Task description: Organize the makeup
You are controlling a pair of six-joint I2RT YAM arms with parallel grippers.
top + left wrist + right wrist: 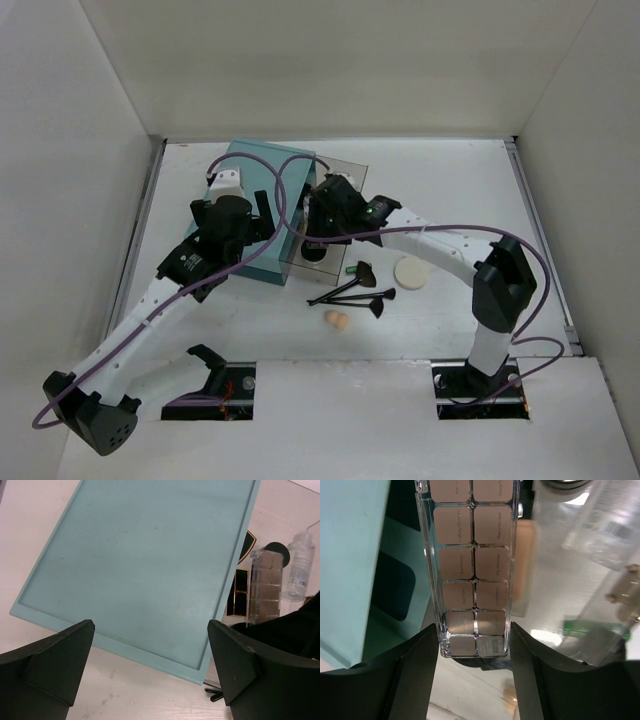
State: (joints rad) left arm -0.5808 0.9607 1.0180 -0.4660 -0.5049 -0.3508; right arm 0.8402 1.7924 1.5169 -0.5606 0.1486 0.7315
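over the teal box (140,565), at the back left of the table (450,180), the left hand (150,645) hangs released, its two dark fingers (55,665) spread wide with nothing between them. just right of the box, the right hand (474,645) is clenched on the pinkish palette (472,565): its fingers (415,670) press against both long sides of the clear case at its near end, and the rows of pale pink pans run away from the wrist camera. beside the palette a clear bottle (300,562) lies on its side, with a black round compact (277,550) behind it in the left wrist view. nearer the arm bases, the black-handled brushes (350,290) lie loose on the table in a small cluster, the round white puff (411,272) lies flat just to their right, and the peach sponge (337,320) sits just in front of them, apart from both hands.
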